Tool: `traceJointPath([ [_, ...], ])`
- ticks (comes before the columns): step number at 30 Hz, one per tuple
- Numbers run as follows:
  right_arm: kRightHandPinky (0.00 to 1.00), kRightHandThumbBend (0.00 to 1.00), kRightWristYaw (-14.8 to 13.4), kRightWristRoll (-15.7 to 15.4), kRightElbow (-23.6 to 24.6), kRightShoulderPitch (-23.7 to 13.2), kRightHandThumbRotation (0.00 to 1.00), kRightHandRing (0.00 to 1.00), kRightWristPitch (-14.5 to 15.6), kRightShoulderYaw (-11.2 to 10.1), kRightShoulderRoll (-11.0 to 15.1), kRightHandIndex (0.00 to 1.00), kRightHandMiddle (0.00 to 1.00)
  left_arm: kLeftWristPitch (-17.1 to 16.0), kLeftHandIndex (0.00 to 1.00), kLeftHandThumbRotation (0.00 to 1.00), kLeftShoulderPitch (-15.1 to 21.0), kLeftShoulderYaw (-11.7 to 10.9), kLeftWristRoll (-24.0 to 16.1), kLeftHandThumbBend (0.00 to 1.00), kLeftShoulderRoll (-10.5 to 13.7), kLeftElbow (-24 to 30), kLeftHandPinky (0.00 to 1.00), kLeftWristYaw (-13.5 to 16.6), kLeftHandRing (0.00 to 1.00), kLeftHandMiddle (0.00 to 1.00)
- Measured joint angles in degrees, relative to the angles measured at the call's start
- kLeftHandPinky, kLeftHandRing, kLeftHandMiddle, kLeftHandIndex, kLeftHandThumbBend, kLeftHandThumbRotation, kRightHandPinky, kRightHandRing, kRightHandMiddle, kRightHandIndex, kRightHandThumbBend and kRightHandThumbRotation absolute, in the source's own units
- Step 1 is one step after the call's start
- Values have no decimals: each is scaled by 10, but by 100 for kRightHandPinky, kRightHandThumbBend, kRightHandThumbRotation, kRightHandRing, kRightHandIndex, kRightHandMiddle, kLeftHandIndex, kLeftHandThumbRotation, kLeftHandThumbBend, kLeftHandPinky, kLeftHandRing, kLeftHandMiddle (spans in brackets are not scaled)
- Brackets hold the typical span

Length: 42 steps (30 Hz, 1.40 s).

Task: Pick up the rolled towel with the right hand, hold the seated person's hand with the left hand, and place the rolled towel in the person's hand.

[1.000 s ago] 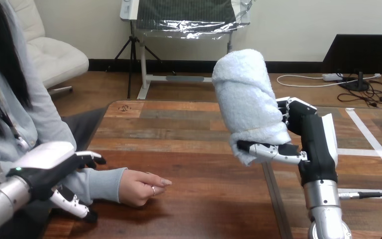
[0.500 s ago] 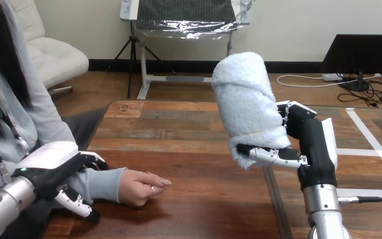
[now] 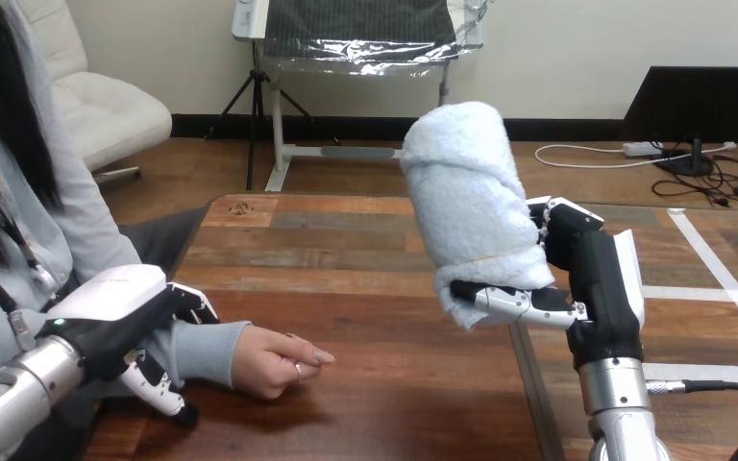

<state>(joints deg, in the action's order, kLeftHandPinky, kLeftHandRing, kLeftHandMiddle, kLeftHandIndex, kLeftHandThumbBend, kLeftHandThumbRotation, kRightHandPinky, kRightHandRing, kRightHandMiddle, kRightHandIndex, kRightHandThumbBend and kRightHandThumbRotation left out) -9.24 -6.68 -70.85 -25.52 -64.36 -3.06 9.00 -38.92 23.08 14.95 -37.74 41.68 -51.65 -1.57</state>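
The right hand [image 3: 581,288] has its fingers [image 3: 550,221] wrapped round the towel's [image 3: 466,192] lower end, holding it upright in the air, up and right of the person's hand [image 3: 274,360]. That hand lies curled, knuckles up, on the surface [image 3: 365,250]. The left hand [image 3: 120,312] sits over the sleeve [image 3: 207,351] just left of it; whether it clasps I cannot tell. The towel, gripped low, may tip out, and a closed palm leaves nowhere to set it.

Counted are: one rolled towel [image 3: 471,206]; two robot hands, one left hand [image 3: 120,322] and one right hand [image 3: 598,288]; two silver forearms [image 3: 617,399]; one person's hand [image 3: 271,360]; one wooden table [image 3: 346,254].
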Motion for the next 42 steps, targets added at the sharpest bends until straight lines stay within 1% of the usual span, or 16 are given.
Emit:
traceJointPath([
  [5,30,75,0,-3,7,4,0,36,0,0,1,48,46,-7,49,0,0,2,0,90,-4,-11,40,15,44,49],
  [13,31,76,-9,-19,9,8,0,37,0,0,2,48,47,-25,41,0,0,5,-2,89,-6,-29,30,42,35,41],
  [17,31,76,-10,-25,9,10,0,37,0,0,2,48,47,-30,40,0,1,6,-2,89,-10,-34,28,53,33,40],
  [28,31,76,-20,-50,9,12,0,37,0,4,2,48,46,-30,38,0,3,11,-3,87,-13,-39,25,58,31,38],
  [42,30,75,-24,-68,9,15,0,37,0,10,2,48,46,-30,37,0,3,12,-1,81,-13,-41,24,53,30,37],
])
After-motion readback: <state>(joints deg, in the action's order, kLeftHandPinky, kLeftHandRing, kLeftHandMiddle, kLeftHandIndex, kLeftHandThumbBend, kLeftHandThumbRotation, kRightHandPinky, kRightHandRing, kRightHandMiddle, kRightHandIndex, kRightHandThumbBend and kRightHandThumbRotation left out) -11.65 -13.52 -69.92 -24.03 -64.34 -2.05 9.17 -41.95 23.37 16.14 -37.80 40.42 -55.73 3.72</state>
